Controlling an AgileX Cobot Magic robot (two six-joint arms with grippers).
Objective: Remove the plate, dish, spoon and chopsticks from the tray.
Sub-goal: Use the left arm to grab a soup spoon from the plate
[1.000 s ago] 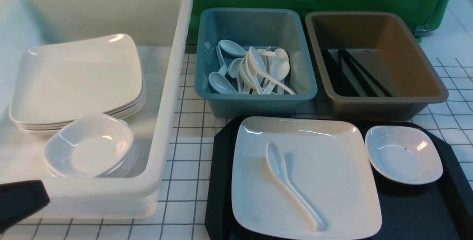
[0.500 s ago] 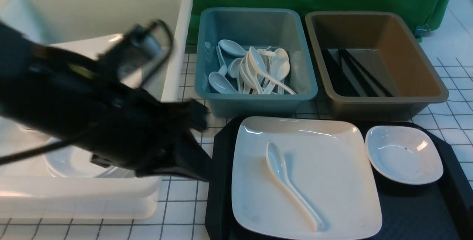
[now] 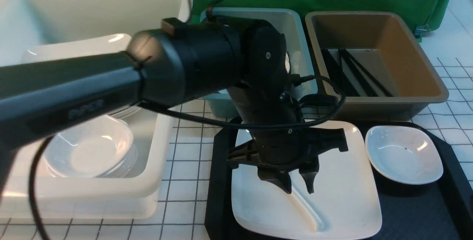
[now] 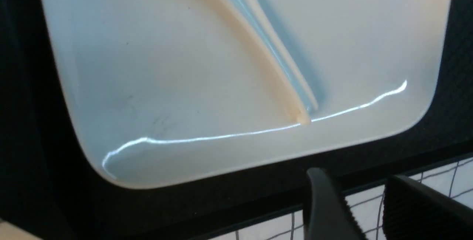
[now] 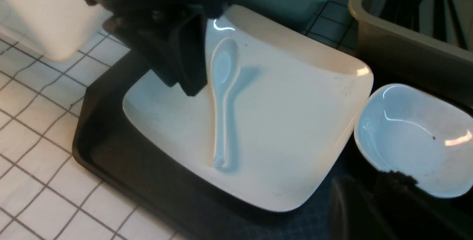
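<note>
The white spoon (image 5: 221, 96) lies diagonally on the large square plate (image 3: 343, 195), which sits on the black tray (image 3: 414, 214). My left gripper (image 3: 298, 189) hangs open just above the spoon's handle (image 3: 305, 212), fingers pointing down, nothing between them. In the left wrist view the left gripper (image 4: 353, 175) shows a clear gap, with the spoon (image 4: 266, 48) and plate (image 4: 147, 85) beyond. The small dish (image 3: 403, 155) rests on the tray to the plate's right. My right gripper (image 5: 367, 184) hovers over the tray beside the dish (image 5: 414, 140), slightly open and empty. Black chopsticks (image 3: 354, 74) lie in the brown bin.
A big white bin (image 3: 162, 129) at the left holds stacked plates and dishes. A blue bin (image 3: 299, 48) of spoons, mostly hidden by my left arm, and a brown bin (image 3: 406, 99) stand just behind the tray. The table has a white grid cloth (image 3: 184, 166).
My left arm has swung from the front left corner, across the white bin, to above the plate and spoon. Its jaws have opened. Plate, spoon and dish have not moved.
</note>
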